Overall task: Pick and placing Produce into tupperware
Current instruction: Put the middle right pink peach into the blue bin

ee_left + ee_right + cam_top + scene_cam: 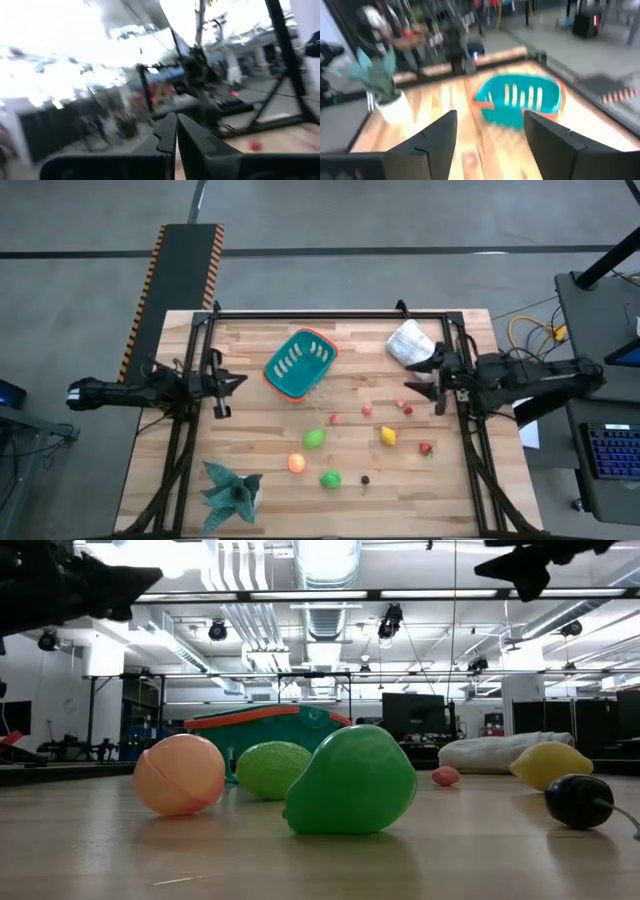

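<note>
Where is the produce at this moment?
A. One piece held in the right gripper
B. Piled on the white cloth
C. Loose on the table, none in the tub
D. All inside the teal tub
C: in the high view the green, orange and yellow pieces lie on the bare table, the teal tub holds nothing, and the right gripper has open, empty fingers.

Teal tupperware (298,364) empty; produce (314,438) scattered beside it
</note>
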`<action>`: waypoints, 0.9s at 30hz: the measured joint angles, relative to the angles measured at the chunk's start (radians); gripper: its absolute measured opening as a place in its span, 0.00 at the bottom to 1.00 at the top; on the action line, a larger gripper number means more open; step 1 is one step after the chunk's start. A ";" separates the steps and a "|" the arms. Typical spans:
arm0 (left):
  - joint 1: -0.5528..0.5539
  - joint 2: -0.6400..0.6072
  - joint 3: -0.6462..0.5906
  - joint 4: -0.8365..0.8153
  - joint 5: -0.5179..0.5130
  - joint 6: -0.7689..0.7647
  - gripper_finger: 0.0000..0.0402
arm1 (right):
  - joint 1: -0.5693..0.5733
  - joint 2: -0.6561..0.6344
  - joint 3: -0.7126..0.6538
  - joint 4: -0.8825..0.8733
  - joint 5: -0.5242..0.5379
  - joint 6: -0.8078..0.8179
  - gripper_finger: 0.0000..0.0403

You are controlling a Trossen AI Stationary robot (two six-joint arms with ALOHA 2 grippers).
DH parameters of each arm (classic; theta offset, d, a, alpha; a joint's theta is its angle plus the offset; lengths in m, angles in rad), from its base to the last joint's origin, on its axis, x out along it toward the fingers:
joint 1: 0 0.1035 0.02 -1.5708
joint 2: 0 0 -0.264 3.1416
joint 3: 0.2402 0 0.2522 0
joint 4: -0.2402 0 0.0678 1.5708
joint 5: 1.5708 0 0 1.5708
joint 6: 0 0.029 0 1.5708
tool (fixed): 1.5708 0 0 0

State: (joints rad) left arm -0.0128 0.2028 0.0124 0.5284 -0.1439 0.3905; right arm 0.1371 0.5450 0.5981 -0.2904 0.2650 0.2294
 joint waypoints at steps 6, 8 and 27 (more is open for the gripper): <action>0.000 -0.001 0.000 0.148 -0.022 0.062 0.00 | 0.000 0.261 0.242 -0.363 0.057 0.183 0.53; 0.000 -0.001 0.000 0.179 -0.022 0.062 0.00 | 0.000 0.337 0.316 -0.487 0.097 0.243 0.52; 0.000 -0.002 -0.001 0.279 -0.021 0.166 0.00 | -0.120 0.722 0.437 -0.849 0.121 0.651 0.50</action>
State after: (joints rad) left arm -0.0128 0.2003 0.0118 0.8073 -0.1654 0.5566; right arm 0.0171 1.2671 1.0347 -1.1394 0.3859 0.8805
